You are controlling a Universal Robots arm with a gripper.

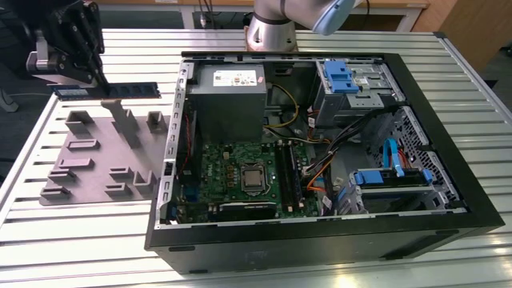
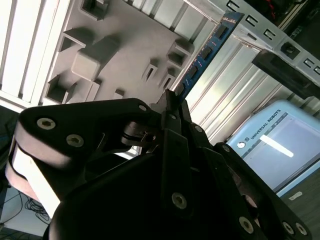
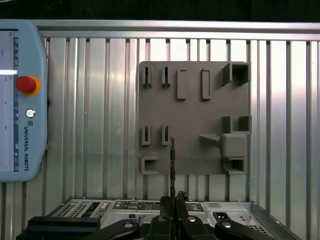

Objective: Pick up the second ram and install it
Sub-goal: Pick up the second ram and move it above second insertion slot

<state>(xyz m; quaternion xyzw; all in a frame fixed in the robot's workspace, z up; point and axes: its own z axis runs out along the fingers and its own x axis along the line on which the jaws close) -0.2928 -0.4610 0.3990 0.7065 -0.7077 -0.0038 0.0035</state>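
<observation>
The second ram (image 1: 112, 91) is a slim blue-green stick with dark chips. It hangs level in the air above the far edge of the grey fixture plate (image 1: 88, 162), at the exterior view's left. My gripper (image 1: 98, 87) is shut on the middle of it. In the second wrist view the ram (image 2: 205, 52) reaches out from the fingertips (image 2: 172, 100) toward the case. The first wrist view shows the ram (image 3: 172, 160) edge-on, rising from my gripper (image 3: 173, 199). The long black memory slots (image 1: 289, 174) lie on the motherboard (image 1: 232, 174) inside the open case.
The open computer case (image 1: 320, 240) lies on the slatted metal table (image 1: 80, 240). It holds a grey power supply (image 1: 228, 96), drive cages with blue clips (image 1: 344, 75) and loose cables. A teach pendant (image 3: 20, 100) lies beside the fixture plate (image 3: 192, 100). The robot base (image 1: 270, 30) stands behind the case.
</observation>
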